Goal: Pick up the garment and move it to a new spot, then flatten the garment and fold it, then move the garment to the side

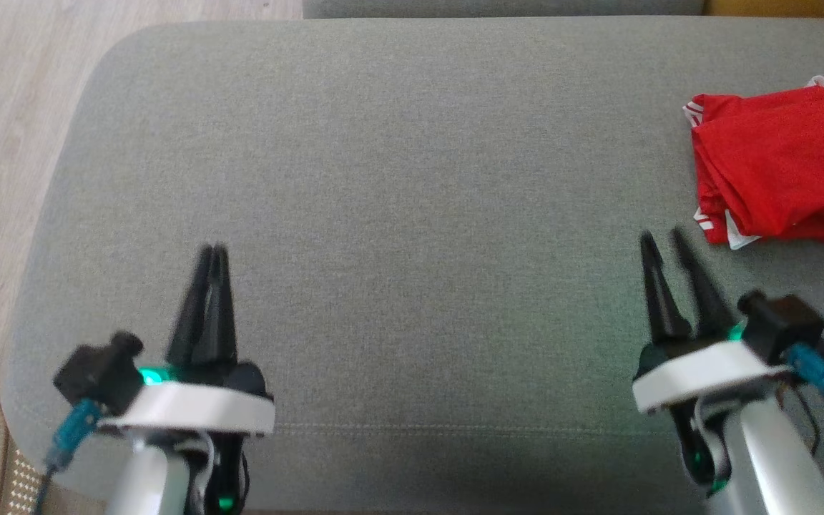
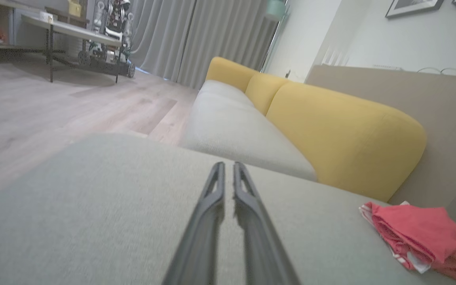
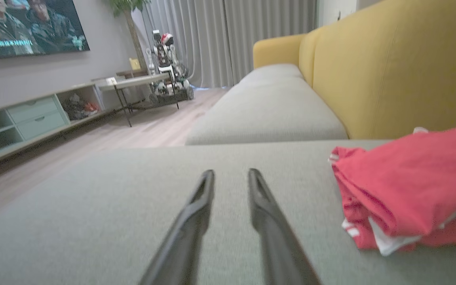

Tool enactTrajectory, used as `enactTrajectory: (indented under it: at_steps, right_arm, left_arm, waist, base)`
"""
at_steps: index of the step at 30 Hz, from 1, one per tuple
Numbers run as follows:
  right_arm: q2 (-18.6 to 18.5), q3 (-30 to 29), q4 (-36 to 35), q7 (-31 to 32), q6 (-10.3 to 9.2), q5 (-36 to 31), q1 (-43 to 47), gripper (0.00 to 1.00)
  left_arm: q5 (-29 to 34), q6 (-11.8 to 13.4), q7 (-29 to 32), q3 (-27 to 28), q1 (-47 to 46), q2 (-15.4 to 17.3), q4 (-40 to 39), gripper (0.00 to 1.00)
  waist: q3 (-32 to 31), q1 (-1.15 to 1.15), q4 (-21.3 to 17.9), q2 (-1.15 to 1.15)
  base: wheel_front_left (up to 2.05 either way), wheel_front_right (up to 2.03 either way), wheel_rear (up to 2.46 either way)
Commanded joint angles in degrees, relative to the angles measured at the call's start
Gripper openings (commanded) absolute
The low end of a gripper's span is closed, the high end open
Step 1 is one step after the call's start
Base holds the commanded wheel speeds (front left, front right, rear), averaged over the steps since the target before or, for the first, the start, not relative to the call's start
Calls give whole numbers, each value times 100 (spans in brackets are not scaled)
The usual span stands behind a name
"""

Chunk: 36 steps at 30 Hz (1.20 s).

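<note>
The garment (image 1: 784,164) is red cloth with white trim, lying in a folded heap at the far right of the grey cushion (image 1: 412,143). It also appears in the left wrist view as the garment (image 2: 418,229) and in the right wrist view as the garment (image 3: 406,186). My right gripper (image 1: 662,234) hovers just left of and nearer than the heap, jaws open and empty; the same gripper (image 3: 231,172) shows a clear gap. My left gripper (image 1: 212,249) is far to the left over bare cushion. That gripper (image 2: 228,164) is narrowed to a thin slit and holds nothing.
The cushion's rounded left edge drops to a wooden floor (image 1: 4,143). A yellow sofa back (image 2: 342,130) rises behind the cushion. A low table (image 3: 137,85) and a TV unit (image 3: 30,118) stand across the room.
</note>
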Motion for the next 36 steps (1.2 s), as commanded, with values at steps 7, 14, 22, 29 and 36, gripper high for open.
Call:
enactTrajectory:
  at_steps: [7, 14, 22, 29, 36]
  right_arm:
    - [-4, -22, 101, 84, 0, 381, 78, 0]
    - [-12, -58, 113, 193, 0, 845, 90, 0]
    - [-17, -101, 122, 318, 0, 1371, 107, 0]
    - [-20, -141, 129, 428, 0, 1830, 122, 0]
    - [-22, -176, 135, 524, -1, 2221, 135, 0]
  left_arm:
    - [-352, -24, 64, 28, 64, 26, 130, 0]
    - [-781, -70, 153, 79, 37, 60, 213, 0]
    - [-1264, -122, 257, 141, 7, 92, 307, 0]
    - [-1683, -166, 351, 200, -16, 118, 384, 0]
    - [-2038, -202, 434, 256, -34, 136, 436, 0]
  waist:
    - [-25, 0, -23, 0]
    - [-58, 0, -51, 0]
    - [-94, 0, -82, 0]
    - [-127, 0, -110, 0]
    - [-154, 0, -133, 0]
  base:
    - [0, 0, 0]
    - [0, 0, 0]
    - [0, 0, 0]
    - [0, 0, 0]
    - [0, 0, 0]
